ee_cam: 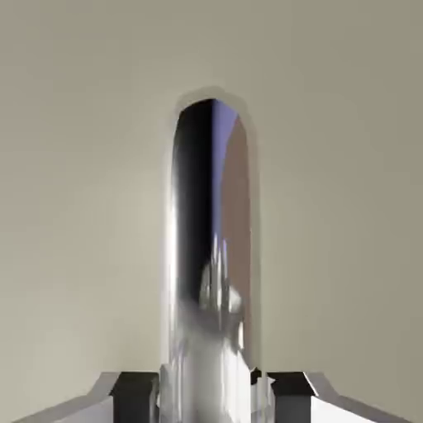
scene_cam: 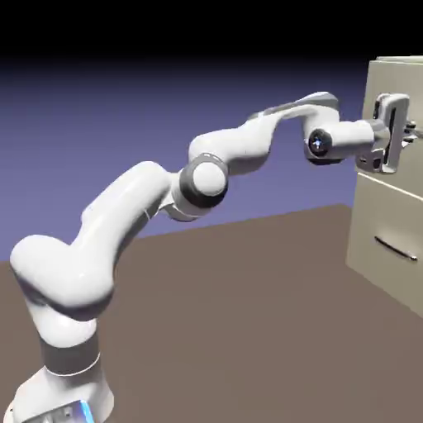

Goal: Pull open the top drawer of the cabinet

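With the arm reaching to the frame's upper right, gripper (scene_cam: pixel 407 132) pinches top drawer's handle (ee_cam: pixel 211 248)
Hand view alone shows the handle's mirrored sheen

The exterior view looks from beside the arm (scene_cam: pixel 219 157), above the counter (scene_cam: pixel 240 306), taking in its far edge and the cabinet (scene_cam: pixel 384 223) at the exterior view's right. The hand view, much nearer, faces the beige front squarely, along the tool (scene_cam: pixel 401 136). Both share the top drawer's (ee_cam: pixel 330 182) front and handle (ee_cam: pixel 211 240).
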{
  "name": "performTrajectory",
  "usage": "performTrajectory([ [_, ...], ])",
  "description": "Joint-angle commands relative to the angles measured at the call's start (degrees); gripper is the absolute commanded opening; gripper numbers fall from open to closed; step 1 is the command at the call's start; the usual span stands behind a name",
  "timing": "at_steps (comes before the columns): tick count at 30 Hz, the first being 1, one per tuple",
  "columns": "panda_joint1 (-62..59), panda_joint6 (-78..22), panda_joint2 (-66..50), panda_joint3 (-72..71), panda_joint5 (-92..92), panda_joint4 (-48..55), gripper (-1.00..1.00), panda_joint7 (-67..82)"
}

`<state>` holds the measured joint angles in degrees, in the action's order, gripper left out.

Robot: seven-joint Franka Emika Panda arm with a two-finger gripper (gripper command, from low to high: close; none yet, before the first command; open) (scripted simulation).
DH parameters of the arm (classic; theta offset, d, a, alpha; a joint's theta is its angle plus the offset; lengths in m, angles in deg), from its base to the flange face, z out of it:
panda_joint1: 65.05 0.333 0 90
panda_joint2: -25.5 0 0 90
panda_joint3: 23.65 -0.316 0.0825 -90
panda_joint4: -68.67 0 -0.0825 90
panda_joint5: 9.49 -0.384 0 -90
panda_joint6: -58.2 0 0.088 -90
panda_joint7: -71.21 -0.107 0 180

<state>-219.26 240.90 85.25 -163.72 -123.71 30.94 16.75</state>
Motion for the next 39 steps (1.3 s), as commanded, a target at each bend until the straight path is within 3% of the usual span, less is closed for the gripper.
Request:
performTrajectory([
  [1,0.3,-0.1,-0.5,0.2,-2.5,-0.5,-1.0,2.5],
  [9,5.4,-2.8,-4.5,6.9,-22.4,-7.7,-1.0,19.3],
  [17,16.8,-9.2,-9.9,18.6,-38.1,-23.6,-1.0,31.2],
  [39,57.9,-21.1,-23.8,49.4,-51.5,-66.4,-1.0,49.8],
])
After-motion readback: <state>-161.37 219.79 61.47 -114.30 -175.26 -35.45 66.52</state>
